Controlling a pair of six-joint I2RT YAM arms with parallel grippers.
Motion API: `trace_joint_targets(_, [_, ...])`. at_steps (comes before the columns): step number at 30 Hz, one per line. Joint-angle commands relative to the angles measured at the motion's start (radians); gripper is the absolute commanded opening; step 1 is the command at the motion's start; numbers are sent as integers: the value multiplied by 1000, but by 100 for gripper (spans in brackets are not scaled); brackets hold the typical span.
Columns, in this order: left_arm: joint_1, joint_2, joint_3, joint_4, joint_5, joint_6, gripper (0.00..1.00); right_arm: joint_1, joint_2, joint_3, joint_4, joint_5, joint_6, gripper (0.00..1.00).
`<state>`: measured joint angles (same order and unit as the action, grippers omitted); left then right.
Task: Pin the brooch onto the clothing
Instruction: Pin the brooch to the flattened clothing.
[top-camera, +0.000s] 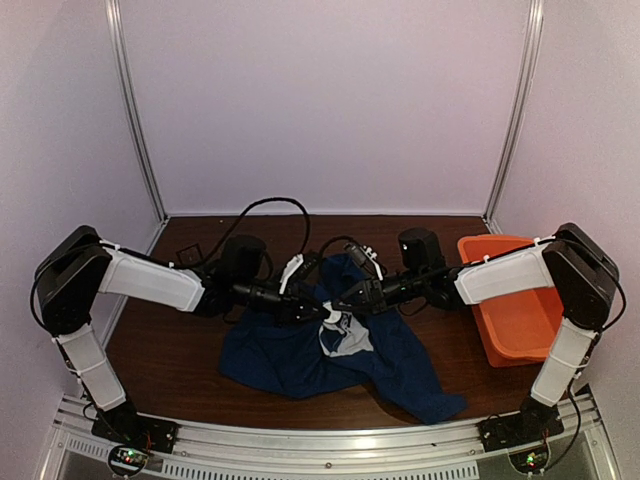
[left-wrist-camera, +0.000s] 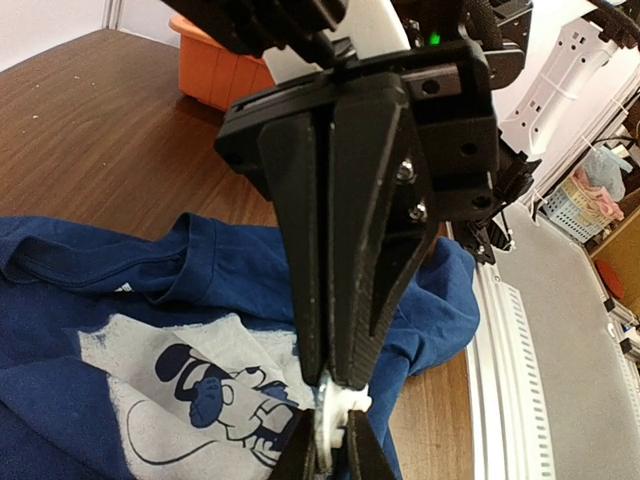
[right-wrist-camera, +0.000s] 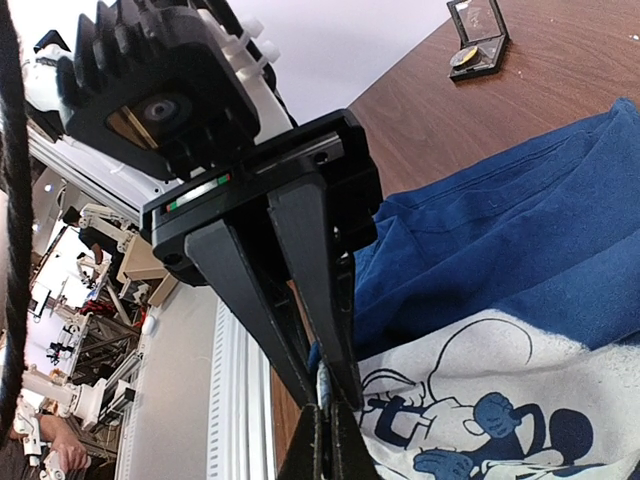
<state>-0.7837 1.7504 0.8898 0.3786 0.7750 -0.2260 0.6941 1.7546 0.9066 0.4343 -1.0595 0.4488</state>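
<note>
Nearest the arm bases, the navy T-shirt lies rumpled on the brown table, with its white cartoon-mouse print facing up. Both grippers meet tip to tip over the print's far left corner, so neither arm is nearer. The left gripper stands narrow, and its fingers seem to pinch a small pale disc, apparently the brooch. The disc looks roughly round from above, so it shows no long axis. The right gripper has its jaws pressed together and its tips on the disc's opposite edge; I cannot tell whether it grips. The cloth lies just beneath. Farther off sit an open black box and an orange tub. No lettering is legible.
</note>
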Motion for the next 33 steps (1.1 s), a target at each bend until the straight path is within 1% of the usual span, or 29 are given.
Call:
trace_joint_targets(1, [-25,22,41,-27,-72,48,7,15,3,27,38,-21,11,0])
trace_joint_targets(3, [-22,13,39,-32,-66,60,12,15,1,32,18,-19,-5,0])
trace_joint_targets(8, [-14,-7,44,-73,-54,91,16,14,-4,38,-11,-14,-27,0])
trace_joint_targets(12, [2,-35,28,-75,-51,94,28,12,-4,38,-15,-15,-32,0])
trace_joint_targets(15, [20,-55,4,-51,-52,79,30,13,-5,37,-16,-13,-34,0])
trace_joint_targets(18, [33,-75,-12,-42,-58,74,41,13,-7,37,-25,-11,-40,0])
trace_joint_targets(20, [39,-92,-28,-23,-62,63,47,13,-7,38,-30,-9,-46,0])
trace_joint_targets(26, [47,-117,-49,-21,-88,56,59,13,-10,48,-73,14,-77,0])
trace_joint_targets(29, [49,-129,-71,1,-136,31,68,12,-22,67,-172,73,-151,0])
trace_joint_targets(31, [53,-143,-93,9,-227,1,73,12,-38,87,-242,143,-219,0])
trace_joint_targets(33, [60,-160,-111,-11,-335,-40,79,14,-54,89,-277,227,-251,0])
